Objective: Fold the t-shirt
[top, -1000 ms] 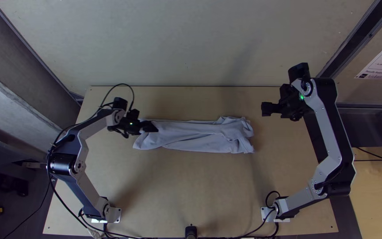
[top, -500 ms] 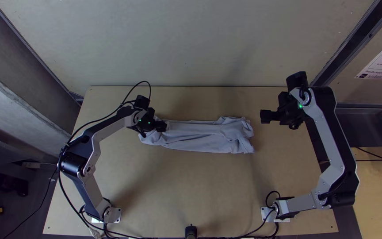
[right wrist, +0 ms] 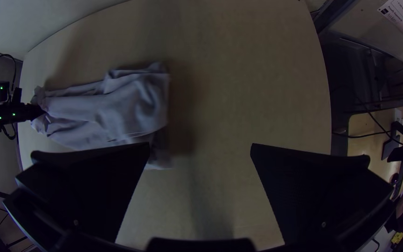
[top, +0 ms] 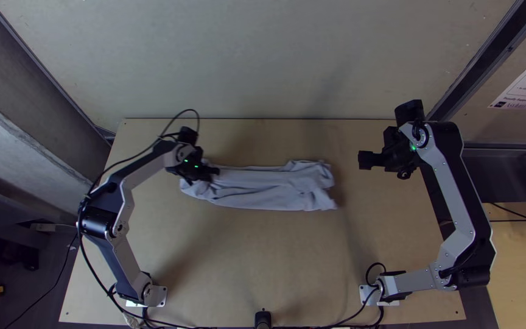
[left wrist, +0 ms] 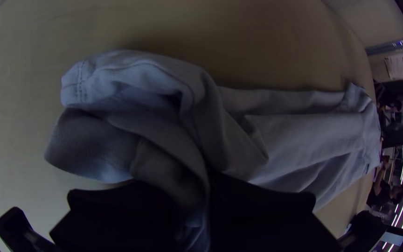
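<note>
Tbl [top: 360,225] clear btwn shirt [top: 275,189] & R gripper [top: 365,160]; L gripper [top: 207,174] blocks L end.

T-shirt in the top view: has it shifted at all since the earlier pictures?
Yes. The t-shirt has slid toward the left arm's side; its end nearer the right arm now lies farther left of that arm's base.

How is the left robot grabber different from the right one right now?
The left gripper has its fingers closed on a bunched part of the t-shirt, but the right gripper has its fingers wide apart with nothing between them. The left gripper is at the shirt's left end in the top view, while the right gripper is off past the shirt's right end. Both have two wide, flat black fingers.
</note>
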Tool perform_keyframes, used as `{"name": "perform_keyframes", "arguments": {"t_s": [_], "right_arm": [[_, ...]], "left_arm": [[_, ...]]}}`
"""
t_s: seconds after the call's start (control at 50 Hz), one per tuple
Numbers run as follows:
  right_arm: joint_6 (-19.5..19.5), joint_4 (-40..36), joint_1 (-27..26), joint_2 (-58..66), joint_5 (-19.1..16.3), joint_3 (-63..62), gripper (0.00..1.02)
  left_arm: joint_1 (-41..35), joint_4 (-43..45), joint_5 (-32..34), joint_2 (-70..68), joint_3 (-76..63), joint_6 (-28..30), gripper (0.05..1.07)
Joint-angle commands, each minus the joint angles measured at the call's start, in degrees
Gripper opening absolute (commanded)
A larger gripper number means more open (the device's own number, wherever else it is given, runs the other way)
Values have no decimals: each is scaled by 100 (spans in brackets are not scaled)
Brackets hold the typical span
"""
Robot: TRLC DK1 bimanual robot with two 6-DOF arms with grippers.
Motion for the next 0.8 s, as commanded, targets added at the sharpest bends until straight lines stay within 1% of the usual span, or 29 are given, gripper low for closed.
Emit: {"name": "perform_keyframes", "arguments": {"t_s": [0.0, 0.14, 0.22, 0.32, 0.46, 0.54, 0.64, 0.78], "right_arm": [[101, 73, 19, -117, 2, -154, 99], [145, 178, 19, -91, 2, -198, 99], [163, 240, 19, -73, 2, -233, 99], [189, 310, 28, -47, 2, -285, 99], [268, 442, 37, -3, 10, -373, 99], [339, 512, 55, 32, 72, -461, 99], [374, 600, 72, 41, 142, -584, 99], [427, 618, 72, 41, 195, -699, 99]], "left_arm": [[806, -341, -335, -52, -182, 552, 8], [1720, -507, -423, -245, -147, 1256, 8], [2204, -569, -642, -333, -77, 1739, 8], [2801, -639, -748, -377, 99, 2249, 8], [3355, -666, -1372, -403, 433, 2917, 8], [3452, -666, -1925, -465, 627, 3198, 8], [3460, -674, -2295, -614, 811, 3453, 8], [3091, -701, -2840, -895, 899, 3681, 8]]}}
